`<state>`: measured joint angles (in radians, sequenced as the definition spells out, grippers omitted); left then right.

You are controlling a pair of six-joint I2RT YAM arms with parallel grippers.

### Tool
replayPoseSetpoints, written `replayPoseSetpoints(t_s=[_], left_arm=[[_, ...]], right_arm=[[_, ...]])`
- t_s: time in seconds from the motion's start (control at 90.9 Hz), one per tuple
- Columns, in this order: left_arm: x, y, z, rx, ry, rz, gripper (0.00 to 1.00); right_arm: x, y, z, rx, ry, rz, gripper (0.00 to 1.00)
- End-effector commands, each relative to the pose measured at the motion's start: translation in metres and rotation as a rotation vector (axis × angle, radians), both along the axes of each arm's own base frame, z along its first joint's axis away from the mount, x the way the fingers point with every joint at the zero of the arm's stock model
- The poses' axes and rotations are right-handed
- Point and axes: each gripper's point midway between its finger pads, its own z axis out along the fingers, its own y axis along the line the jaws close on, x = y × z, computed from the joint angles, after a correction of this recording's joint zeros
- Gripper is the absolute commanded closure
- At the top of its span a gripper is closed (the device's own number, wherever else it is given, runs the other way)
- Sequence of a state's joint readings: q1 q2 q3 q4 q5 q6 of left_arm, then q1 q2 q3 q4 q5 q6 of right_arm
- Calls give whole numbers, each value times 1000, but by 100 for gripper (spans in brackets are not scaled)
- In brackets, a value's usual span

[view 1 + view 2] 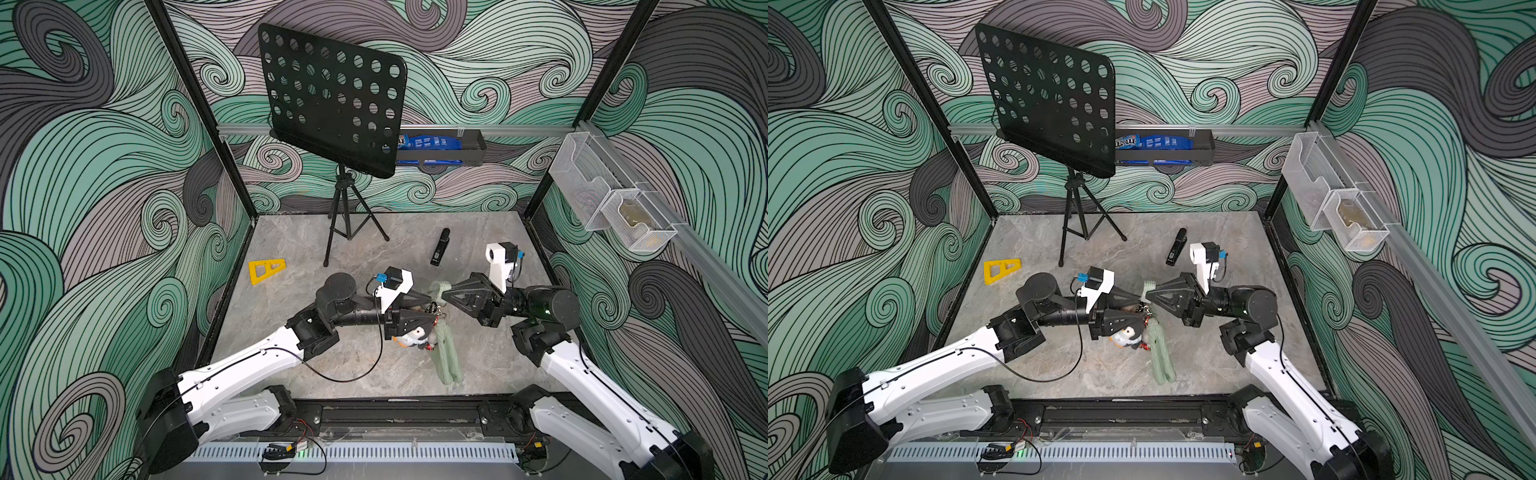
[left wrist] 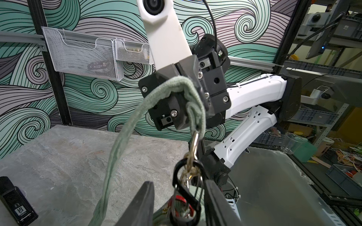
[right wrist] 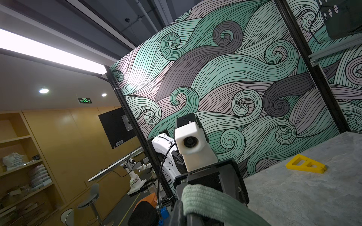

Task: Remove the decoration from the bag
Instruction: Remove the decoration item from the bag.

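Observation:
The sage-green bag [image 1: 446, 353] [image 1: 1160, 353] hangs above the table's front, its strap [image 2: 125, 133] [image 3: 207, 203] pulled up. My right gripper [image 1: 444, 296] [image 1: 1148, 296] is shut on the strap's loop. From a metal clasp [image 2: 194, 140] on the strap hangs a black carabiner [image 2: 175, 174] with a red ring [image 2: 179, 198]. It carries the decoration [image 1: 415, 334] [image 1: 1126, 334], a small white, grey and orange plush. My left gripper [image 1: 432, 308] [image 2: 178, 187] straddles the carabiner. Its jaws stand apart: one finger lies next to the carabiner, the other is a gap away.
A black perforated music stand [image 1: 332, 99] on a tripod stands at the back. A black stapler [image 1: 439, 247] lies behind the right arm and a yellow triangular piece [image 1: 266, 270] lies at the left. Mesh baskets [image 1: 598, 191] hang on the right wall.

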<state>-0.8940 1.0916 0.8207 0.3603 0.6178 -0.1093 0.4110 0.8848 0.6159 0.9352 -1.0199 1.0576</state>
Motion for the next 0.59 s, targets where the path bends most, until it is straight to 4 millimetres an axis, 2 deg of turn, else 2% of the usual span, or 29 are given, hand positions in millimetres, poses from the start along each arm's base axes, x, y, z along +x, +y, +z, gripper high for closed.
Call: replayPoseSetpoints(t_s=[0.0,0.396,0.583], left_arm=[[-4,-2,24,-49,-32,-27,59],[-3,-3,22,-45,-22,-21,82],[-1,-4,22,-44,-4,-16,86]], right_arm=[[-8,-4,21,49,-73,-17,100],[-9,-4,19,45,-74,-17,100],[-10,-4,19,42,-82,-15,100]])
